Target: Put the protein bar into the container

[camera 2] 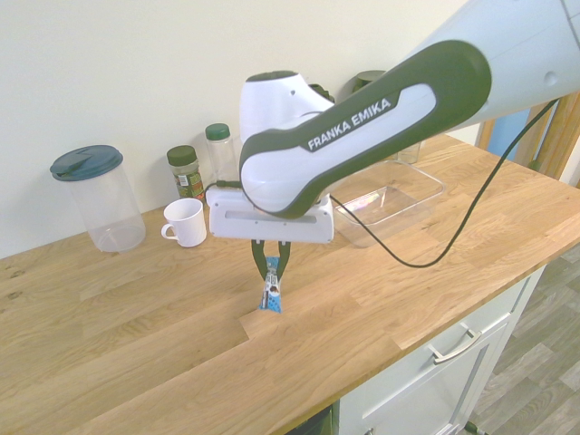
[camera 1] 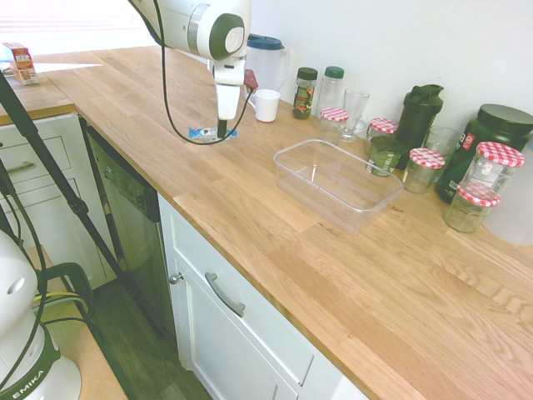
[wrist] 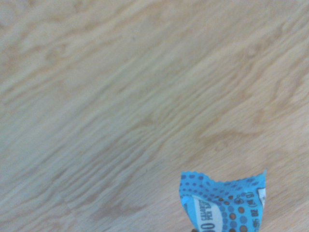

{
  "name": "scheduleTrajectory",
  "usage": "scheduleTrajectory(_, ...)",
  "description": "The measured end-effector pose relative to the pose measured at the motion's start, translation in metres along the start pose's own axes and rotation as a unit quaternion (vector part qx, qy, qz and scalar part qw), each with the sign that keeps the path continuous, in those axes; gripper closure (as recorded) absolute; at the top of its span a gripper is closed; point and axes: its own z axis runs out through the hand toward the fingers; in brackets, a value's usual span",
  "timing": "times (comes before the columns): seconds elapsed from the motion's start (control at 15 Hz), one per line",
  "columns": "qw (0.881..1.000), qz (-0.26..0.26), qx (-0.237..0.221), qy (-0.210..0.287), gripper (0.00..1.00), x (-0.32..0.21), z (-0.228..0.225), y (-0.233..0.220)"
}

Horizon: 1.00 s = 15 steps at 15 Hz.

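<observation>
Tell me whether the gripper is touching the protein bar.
Touching. In the second exterior view the gripper is shut on the protein bar, which lies roughly flat between its fingers, close to the countertop.

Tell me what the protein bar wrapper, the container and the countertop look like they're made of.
Protein bar: apparently thin printed plastic film, slightly glossy, with a crimped zigzag end in the wrist view. Container: clear, smooth plastic by the look; the wood shows through it. Countertop: wood, probably oak staves, matte finish, with visible grain and joints.
</observation>
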Motion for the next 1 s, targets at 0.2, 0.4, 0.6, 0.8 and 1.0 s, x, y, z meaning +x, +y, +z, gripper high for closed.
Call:
scheduleTrajectory(0.2,0.999,-0.034,0.022,-0.006,1.0,0.039,-0.051,0.001)
scheduleTrajectory(0.4,0.998,-0.043,0.035,-0.003,1.0,0.087,-0.087,0.009)
scheduleTrajectory(0.6,0.998,-0.041,0.039,0.004,1.0,0.123,-0.105,0.014)
scheduleTrajectory(0.8,0.998,-0.044,0.036,0.009,1.0,0.157,-0.106,0.017)
scheduleTrajectory(1.0,0.999,-0.038,0.034,0.013,1.0,0.189,-0.103,0.022)
